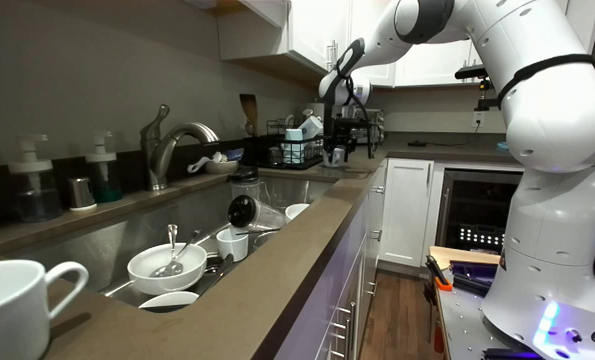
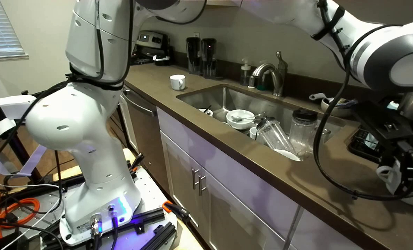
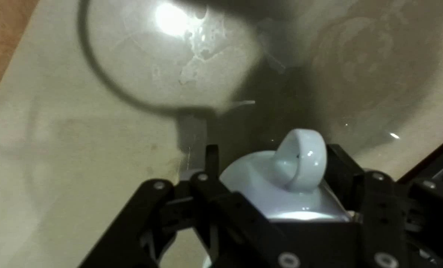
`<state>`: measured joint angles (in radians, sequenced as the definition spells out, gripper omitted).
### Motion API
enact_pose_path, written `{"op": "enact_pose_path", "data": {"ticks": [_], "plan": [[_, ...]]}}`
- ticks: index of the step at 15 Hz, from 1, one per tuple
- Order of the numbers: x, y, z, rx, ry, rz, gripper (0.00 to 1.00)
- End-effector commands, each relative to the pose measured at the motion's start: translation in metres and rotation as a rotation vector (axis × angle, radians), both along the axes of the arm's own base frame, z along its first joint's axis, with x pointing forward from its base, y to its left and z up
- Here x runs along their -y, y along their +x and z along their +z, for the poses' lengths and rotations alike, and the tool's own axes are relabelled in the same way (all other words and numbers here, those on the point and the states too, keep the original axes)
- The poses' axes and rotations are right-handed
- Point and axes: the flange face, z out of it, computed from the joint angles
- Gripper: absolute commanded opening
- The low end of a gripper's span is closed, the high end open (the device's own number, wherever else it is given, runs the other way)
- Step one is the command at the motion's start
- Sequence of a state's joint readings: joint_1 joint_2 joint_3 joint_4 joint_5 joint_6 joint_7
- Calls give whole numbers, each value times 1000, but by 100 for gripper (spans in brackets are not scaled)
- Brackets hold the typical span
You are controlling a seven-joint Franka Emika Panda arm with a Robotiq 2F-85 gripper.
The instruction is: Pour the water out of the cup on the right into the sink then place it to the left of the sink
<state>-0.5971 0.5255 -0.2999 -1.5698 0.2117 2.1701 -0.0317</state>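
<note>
Cup (image 3: 270,193), lower centre of the wrist view, on or just above the desk (image 2: 269,159) at the lower right of an exterior view, near the sink (image 2: 241,99); the pincer (image 3: 272,149) appears still open about its body, the mouth and any water hidden. Grasping seems under way; pouring and placing remain. Another white mug (image 2: 176,82) occupies the upper left-centre, by the sink's opposite end.

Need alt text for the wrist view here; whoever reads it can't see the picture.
A glossy white mug, its loop handle toward the top of the picture, shows between the two black fingers of the robot's tool; whether they grip it is unclear. Beyond spreads a greyish-tan countertop with dark shadows and shiny, wet-looking patches.
</note>
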Motion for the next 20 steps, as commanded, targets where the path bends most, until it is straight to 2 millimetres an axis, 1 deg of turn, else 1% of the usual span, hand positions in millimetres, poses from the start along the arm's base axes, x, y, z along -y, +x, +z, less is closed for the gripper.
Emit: {"op": "enact_pose_path", "data": {"ticks": [1, 2, 4, 8, 9, 10, 11, 12, 14, 16, 18, 19, 20], "plan": [[3, 0, 8, 13, -9, -11, 56], [3, 0, 8, 13, -10, -12, 56], [2, 0, 7, 13, -10, -14, 59], [1, 0, 8, 12, -12, -12, 56], [1, 0, 8, 12, -12, -12, 50], [1, 0, 8, 13, -13, -12, 51], [1, -1, 9, 13, -14, -12, 41], [2, -1, 9, 14, -14, -13, 46], [2, -1, 10, 15, -17, -13, 45], [2, -1, 11, 17, -18, -14, 50], [2, -2, 12, 18, -21, -14, 59], [2, -2, 13, 18, -22, -15, 57], [2, -2, 14, 20, -23, -15, 49]]}}
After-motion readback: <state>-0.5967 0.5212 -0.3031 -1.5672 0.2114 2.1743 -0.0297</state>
